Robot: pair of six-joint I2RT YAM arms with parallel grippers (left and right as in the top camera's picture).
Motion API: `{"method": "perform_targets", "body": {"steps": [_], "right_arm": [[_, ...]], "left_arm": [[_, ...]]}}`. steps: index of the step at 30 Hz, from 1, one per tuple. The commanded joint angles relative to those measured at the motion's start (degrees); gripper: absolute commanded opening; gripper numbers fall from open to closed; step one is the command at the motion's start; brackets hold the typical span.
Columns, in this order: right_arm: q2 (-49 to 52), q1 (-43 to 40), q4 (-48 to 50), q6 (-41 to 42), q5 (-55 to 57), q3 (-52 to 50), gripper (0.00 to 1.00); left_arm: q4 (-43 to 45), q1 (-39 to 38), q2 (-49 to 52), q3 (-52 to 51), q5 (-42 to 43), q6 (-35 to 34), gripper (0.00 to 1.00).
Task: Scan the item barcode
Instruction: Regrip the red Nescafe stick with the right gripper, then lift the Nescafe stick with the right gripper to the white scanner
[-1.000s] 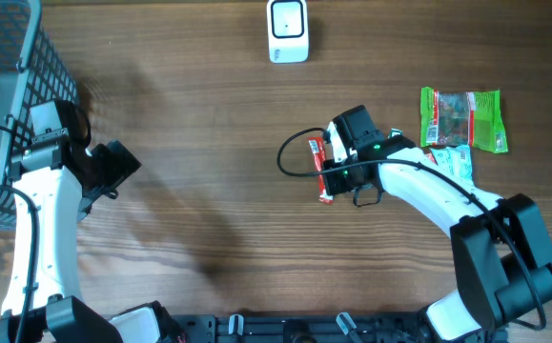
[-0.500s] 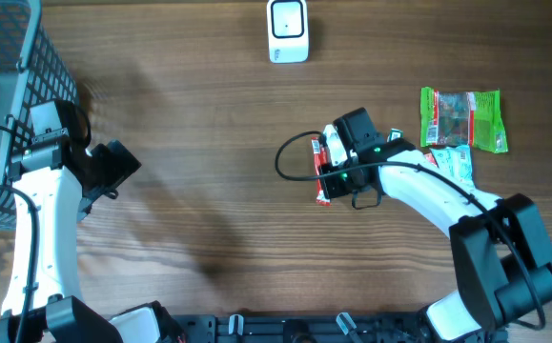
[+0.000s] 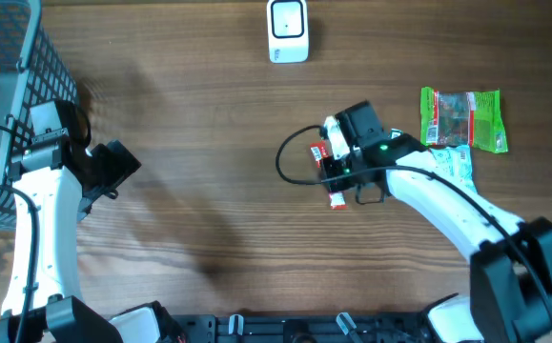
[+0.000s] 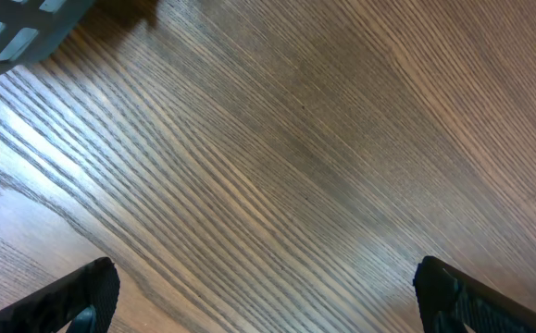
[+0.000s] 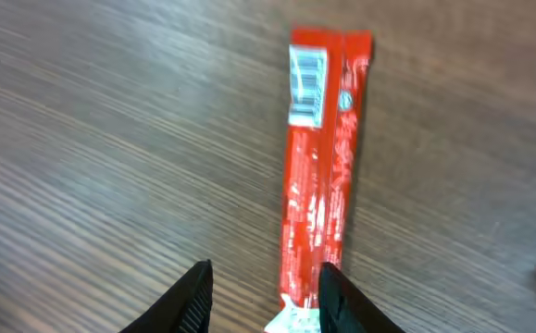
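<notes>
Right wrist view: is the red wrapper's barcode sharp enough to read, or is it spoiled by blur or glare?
Right wrist view: slight blur overall; the barcode on the red wrapper shows soft bars, with no glare. Overhead view: sharp and evenly lit, but the right gripper covers most of the wrapper.

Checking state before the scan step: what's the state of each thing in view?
red snack bar: flat on table, barcode facing up, not clamped.
right gripper: fingers apart, either side of the bar's near end.
left gripper: fingers wide open, empty, over bare table.
scanner: on table, nothing at it.
green packet: flat on table, untouched.
</notes>
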Motion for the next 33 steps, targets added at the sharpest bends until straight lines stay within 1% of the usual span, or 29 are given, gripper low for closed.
{"method": "perform_targets", "body": {"steps": [1, 3, 5, 7, 9, 11, 13, 15, 19, 20, 21, 23, 24, 25, 26, 27, 29, 30, 31, 33], "right_arm": [[-0.09, 4.74, -4.39, 1.11, 9.57, 0.85, 0.37], [0.76, 8.17, -5.4, 3.41, 16.13, 0.28, 0.37], [1.29, 12.31, -4.92, 8.33, 26.45, -1.73, 0.37], [1.29, 14.03, -4.48, 9.86, 30.84, -2.64, 0.37], [1.62, 14.23, -3.32, 10.95, 30.8, -2.91, 0.33], [2.93, 14.23, -1.57, 10.93, 29.31, -2.91, 0.34], [6.69, 14.23, 0.7, 9.49, 23.45, -2.91, 0.34], [10.6, 14.21, 0.68, 9.6, 25.14, -2.91, 0.33], [13.16, 14.23, 1.75, 9.53, 25.31, -2.91, 0.33], [13.16, 14.23, 1.77, 9.53, 24.65, -2.91, 0.27], [13.16, 14.21, 1.68, 9.55, 24.26, -2.91, 0.23], [13.16, 14.21, 1.11, 9.57, 24.17, -2.89, 0.06], [12.81, 14.19, 0.09, 9.68, 23.96, -2.38, 0.04], [11.21, 14.01, -2.1, 9.35, 22.27, -0.98, 0.04], [6.32, 13.94, -4.37, 5.9, 20.81, 0.9, 0.04], [0.72, 13.97, -4.37, 0.0, 18.05, 1.09, 0.04], [-7.61, 13.94, -5.68, -8.46, 12.37, 1.09, 0.04], [-13.11, 13.94, -7.74, -12.41, 11.63, 1.09, 0.04], [-16.44, 13.94, -8.94, -15.37, 11.63, 1.09, 0.04], [-25.64, 13.97, -9.46, -20.2, 11.15, 1.09, 0.04]], "left_arm": [[-0.02, 0.33, -0.63, -0.15, -0.37, -0.55, 1.0], [0.0, 0.33, -0.63, -0.15, -0.37, -0.55, 1.0], [-0.02, 0.33, -0.63, -0.15, -0.37, -0.55, 1.0], [-0.02, 0.33, -0.63, -0.15, -0.37, -0.55, 1.0], [-0.02, 0.33, -0.63, -0.15, -0.37, -0.55, 1.0], [-0.02, 0.33, -0.63, -0.15, -0.37, -0.55, 1.0], [0.0, 0.33, -0.63, -0.15, -0.37, -0.55, 1.0], [-0.02, 0.33, -0.63, -0.15, -0.37, -0.55, 1.0], [0.0, 0.33, -0.63, -0.15, -0.37, -0.55, 1.0], [-0.02, 0.33, -0.63, -0.15, -0.37, -0.55, 1.0], [-0.02, 0.33, -0.63, -0.15, -0.37, -0.55, 1.0], [-0.02, 0.33, -0.63, -0.15, -0.37, -0.55, 1.0], [0.0, 0.33, -0.63, -0.15, -0.37, -0.55, 1.0], [-0.02, 0.33, -0.63, -0.15, -0.37, -0.55, 1.0], [-0.02, 0.33, -0.63, -0.15, -0.37, -0.55, 1.0], [0.0, 0.33, -0.63, -0.13, -0.37, -0.55, 1.0], [-0.02, 0.33, -0.63, -0.15, -0.37, -0.55, 1.0], [-0.02, 0.33, -0.63, -0.15, -0.37, -0.55, 1.0], [0.0, 0.33, -0.63, -0.15, -0.37, -0.55, 1.0], [-0.02, 0.33, -0.63, -0.15, -0.37, -0.55, 1.0]]}}
